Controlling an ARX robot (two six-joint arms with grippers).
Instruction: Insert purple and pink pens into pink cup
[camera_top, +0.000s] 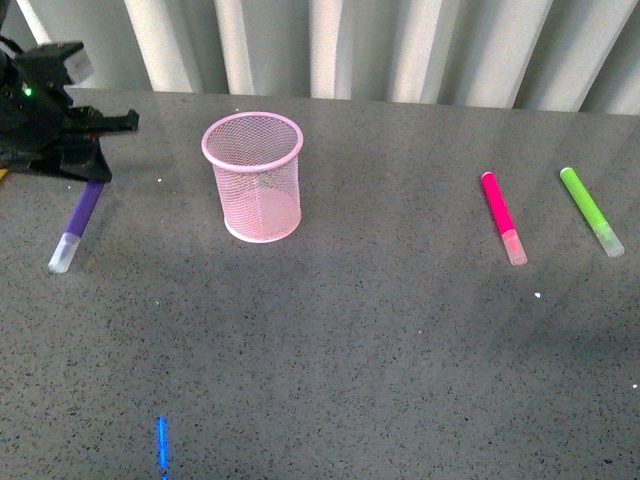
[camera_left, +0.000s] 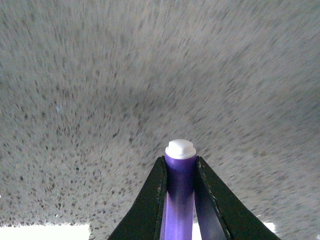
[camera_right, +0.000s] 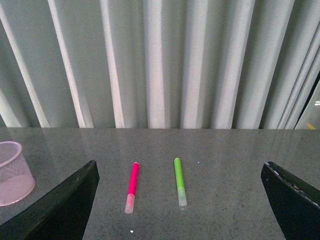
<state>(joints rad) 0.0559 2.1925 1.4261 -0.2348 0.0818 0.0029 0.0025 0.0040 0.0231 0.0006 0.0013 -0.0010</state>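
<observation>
Step in hand: pickup of purple pen (camera_top: 78, 222), first of two. Gripped at the uncapped end by left end effector (camera_top: 92, 172), clamped narrow on the barrel, near the left edge of the bench (camera_top: 380, 330). White round end plug poking out past the black fingers (camera_left: 150, 200) in left wrist view. Cannot tell whether the cap end is off the surface yet.

Toward right edge: pink pen (camera_top: 500, 215), flat, untouched. Nearer that edge, lime-green marker (camera_top: 590, 210), to be left alone. Facing both: right end effector (camera_right: 180, 165), spread wide, empty. Target pink cup (camera_top: 255, 180) upright, left of centre, toward far edge.

Next, by judgement: lift, carry over the cup mouth, tip vertical, release.

Barrels smooth plastic, probably slippery; caps frosted clear. Cup light wire mesh, round, tapered, rolled rim, likely easy to nudge. Bench grey, speckled, stone-like.
</observation>
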